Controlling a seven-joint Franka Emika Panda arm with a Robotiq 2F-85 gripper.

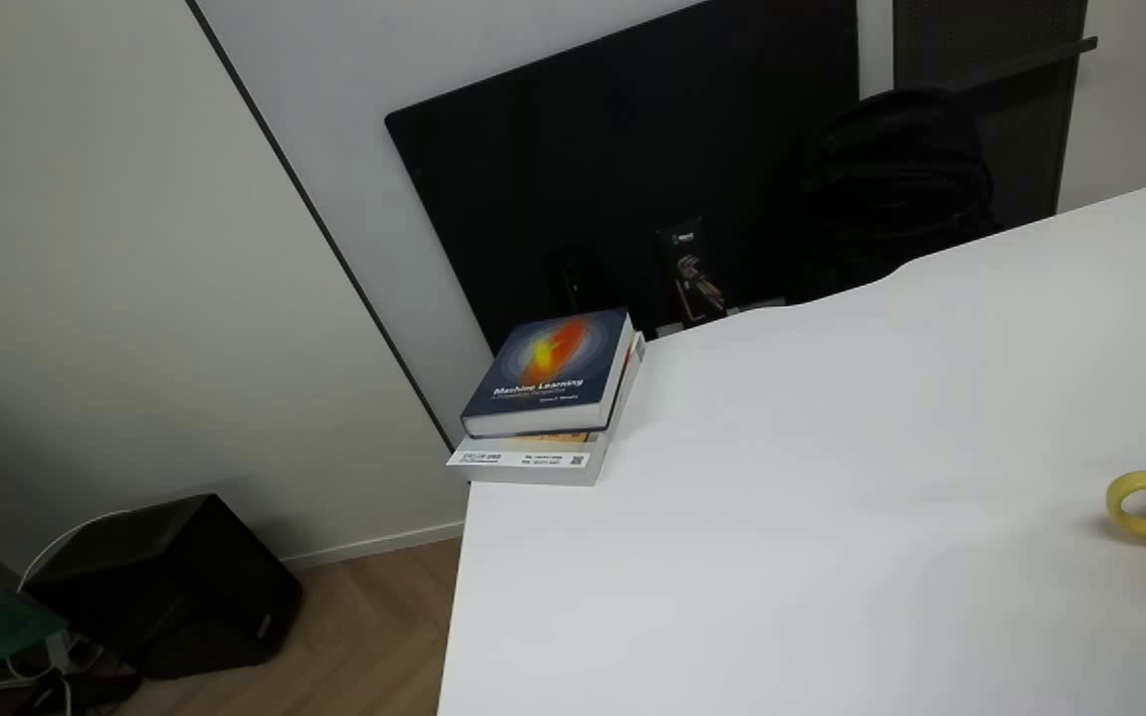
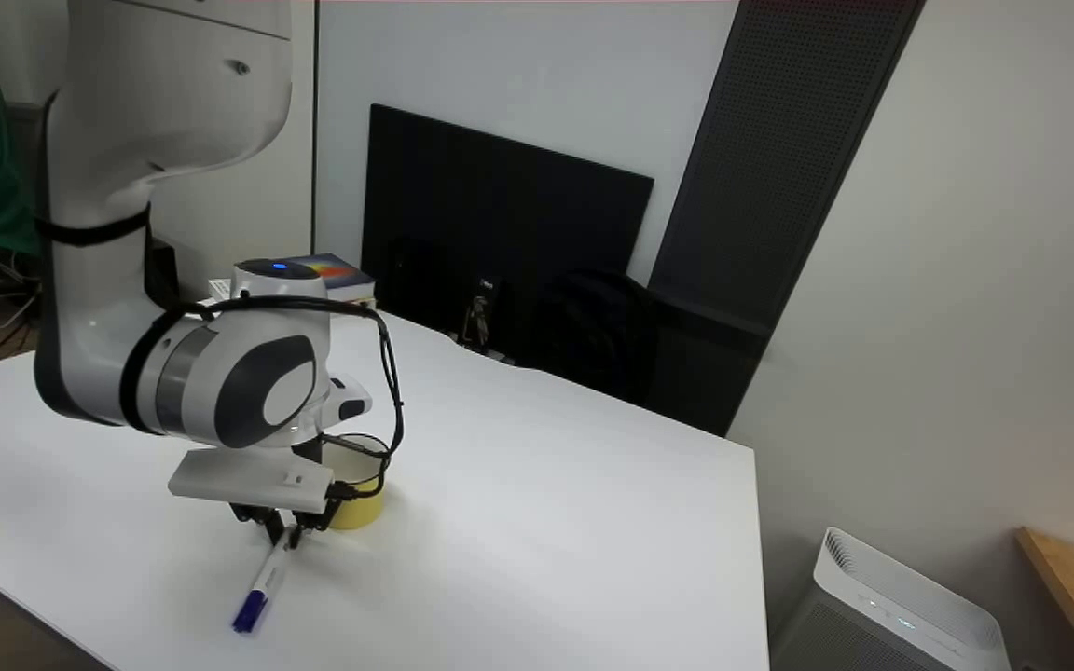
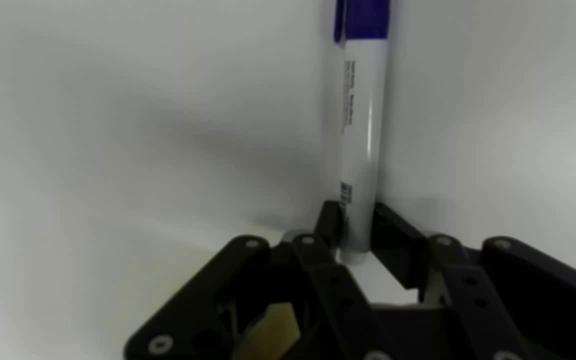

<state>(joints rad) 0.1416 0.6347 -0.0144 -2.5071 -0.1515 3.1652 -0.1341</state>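
1. Plainly, the claw (image 3: 356, 225) is narrow: in the wrist view its two fingertips (image 3: 329, 220) press on either side of the marker (image 3: 359, 145), pinching it near its tail end, a little below and right of the middle of the frame.
2. From that grip the white barrel (image 3: 365, 80) runs up the frame to a purple cap (image 3: 368, 19) at the top edge; in an exterior view the marker slants through the lower left of the frame, cap lowermost, over the counter (image 2: 518, 559).
3. Just behind the claw there stands a yellow mug (image 2: 360, 511), upright and partly hidden by the robot arm (image 2: 108, 326) (whether mug and claw touch, I cannot tell).
4. As for progress, I judge the grasp done: no gap shows between fingertips and barrel. Not yet done, it seems, is any lift, since nothing shows the marker clear of the counter, though its height is hard to read; it looks to lie on the surface or just above it.
5. Farther back, two stacked books (image 1: 533, 373) sit at the counter's corner, near the centre of the frame in an exterior view, with a black screen (image 1: 613, 179) behind them; the claw is well apart from both.
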